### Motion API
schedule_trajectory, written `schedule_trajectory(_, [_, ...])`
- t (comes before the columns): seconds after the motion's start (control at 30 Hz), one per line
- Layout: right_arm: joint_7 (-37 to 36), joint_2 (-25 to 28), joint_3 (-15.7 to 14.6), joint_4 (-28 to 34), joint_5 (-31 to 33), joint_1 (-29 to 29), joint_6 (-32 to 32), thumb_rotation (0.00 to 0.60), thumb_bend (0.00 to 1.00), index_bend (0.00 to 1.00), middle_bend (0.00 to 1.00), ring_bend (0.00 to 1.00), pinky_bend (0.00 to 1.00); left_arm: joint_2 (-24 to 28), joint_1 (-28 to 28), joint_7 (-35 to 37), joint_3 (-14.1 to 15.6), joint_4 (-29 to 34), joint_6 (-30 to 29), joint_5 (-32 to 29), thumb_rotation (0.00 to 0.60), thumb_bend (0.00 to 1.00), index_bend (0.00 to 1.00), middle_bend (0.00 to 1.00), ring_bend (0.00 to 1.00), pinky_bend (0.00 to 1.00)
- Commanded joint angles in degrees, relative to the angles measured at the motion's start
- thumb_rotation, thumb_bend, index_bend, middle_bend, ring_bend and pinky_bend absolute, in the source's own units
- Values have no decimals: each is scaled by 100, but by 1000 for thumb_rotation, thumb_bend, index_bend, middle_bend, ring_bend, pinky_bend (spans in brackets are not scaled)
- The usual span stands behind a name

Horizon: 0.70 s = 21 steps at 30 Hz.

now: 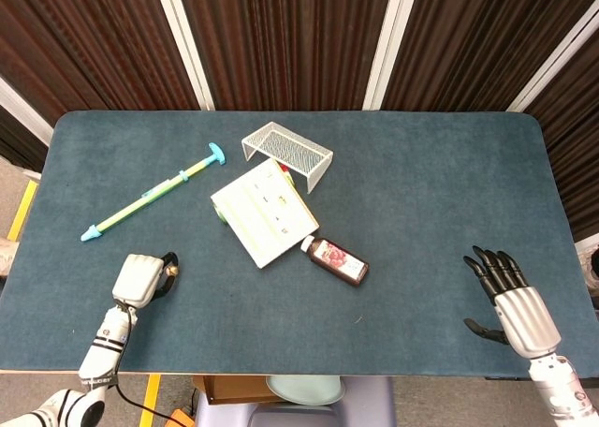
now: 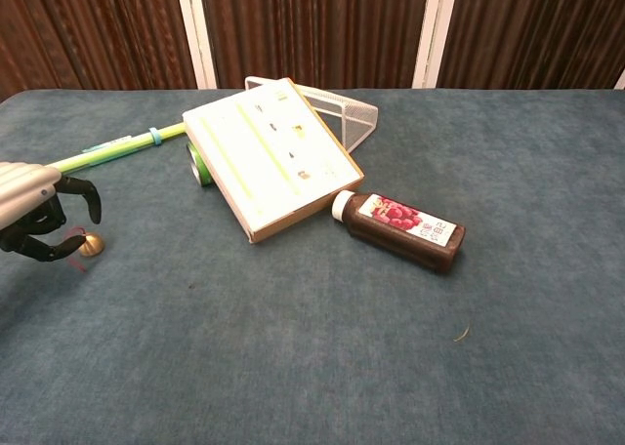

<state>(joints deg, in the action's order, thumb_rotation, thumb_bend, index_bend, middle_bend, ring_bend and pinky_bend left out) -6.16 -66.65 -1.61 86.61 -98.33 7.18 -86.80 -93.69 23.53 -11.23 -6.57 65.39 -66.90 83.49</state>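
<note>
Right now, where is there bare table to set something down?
Free: the cloth from the bottle across to the right hand, and the near strip below the box. Crowded: around the wire rack, box, stick, and the left hand at the small bell.

The left hand has a ribbed silver-grey metal back and glossy black fingers. Its wrist is a white, ringed cylinder with a thin black cable running alongside. The right hand matches: silver back, black fingers, white segmented wrist.
</note>
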Motion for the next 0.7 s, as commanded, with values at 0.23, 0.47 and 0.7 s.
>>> schedule_trajectory(0.23, [3,6,14,-24,85,2,39,600,255,0,0,0,0,-219,44,-245,96,-397,-127,-18,600,405,494,1000,1000,1000])
schedule_trajectory(0.47, [130,6,49,22,172,-12,48,600,254,0,0,0,0,-339,92,-158,87,-637,-182,-36,600,404,518,1000,1000,1000])
schedule_trajectory(0.7, [217,12,69,67,262,-50,41,600,255,0,0,0,0,-429,140,-61,97,-897,-209,-39,600,405,569,1000,1000,1000])
